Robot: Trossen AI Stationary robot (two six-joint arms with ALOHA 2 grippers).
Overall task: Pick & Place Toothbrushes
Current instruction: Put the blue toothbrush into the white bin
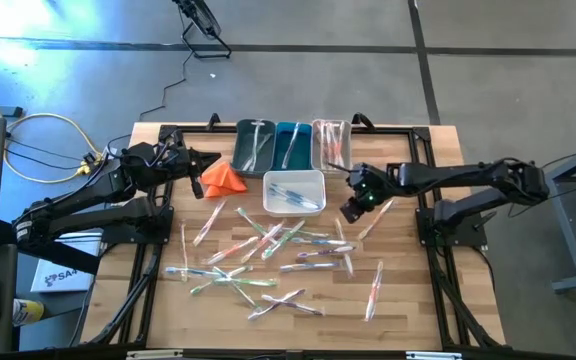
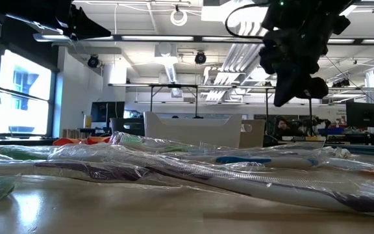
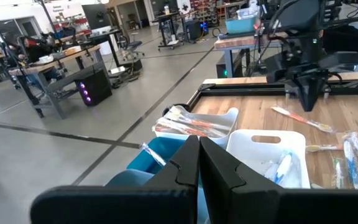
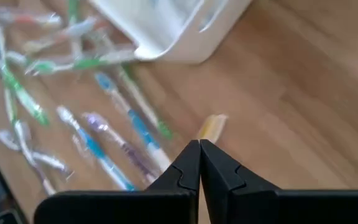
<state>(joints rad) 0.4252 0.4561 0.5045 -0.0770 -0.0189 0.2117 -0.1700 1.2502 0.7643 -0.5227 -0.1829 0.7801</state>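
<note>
Wooden slats make up the table [image 1: 408, 310], which fills the middle of the overhead frame, with grey floor around it. Toothbrushes [image 1: 258, 255] in clear wrappers lie scattered across its lower centre; others already sit in the bins [image 1: 288, 128] at upper centre and in the white bin [image 1: 294, 177] just below them. An orange cloth [image 1: 222, 177] lies left of the white bin. The left gripper [image 1: 213, 158] hangs at upper left, jaws shut and empty. The right gripper [image 1: 354, 209] hovers right of the white bin, also shut on nothing. These brushes look light and stiff, their wrappers slippery; pinching mid-handle seems safest.
</note>
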